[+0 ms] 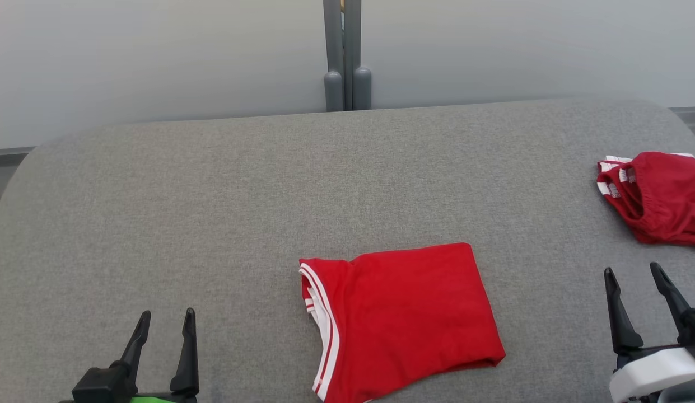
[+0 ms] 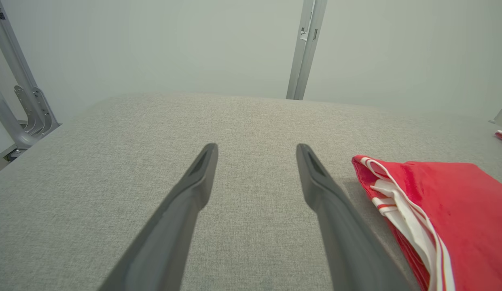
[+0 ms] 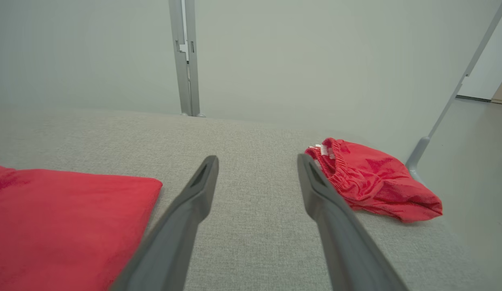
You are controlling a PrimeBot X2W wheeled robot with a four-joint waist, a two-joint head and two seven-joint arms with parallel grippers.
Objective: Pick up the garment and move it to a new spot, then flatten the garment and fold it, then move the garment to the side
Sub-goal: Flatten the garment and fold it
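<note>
Shirt: a red shirt (image 1: 400,319) with white trim lies folded into a neat rectangle on the grey table (image 1: 213,196). Folding looks done, so moving it aside probably remains.
Left gripper (image 1: 167,312): left of the shirt and apart from it, 2 fingers spread and empty, likely kept clear of the fold.
Right gripper (image 1: 631,268): right of the shirt, fingers spread, holding nothing.
Shorts (image 1: 658,196): red, bunched, well to the shirt's right.

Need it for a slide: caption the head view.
Folded shirt between left gripper and right gripper, jaws open; shorts at far right.
</note>
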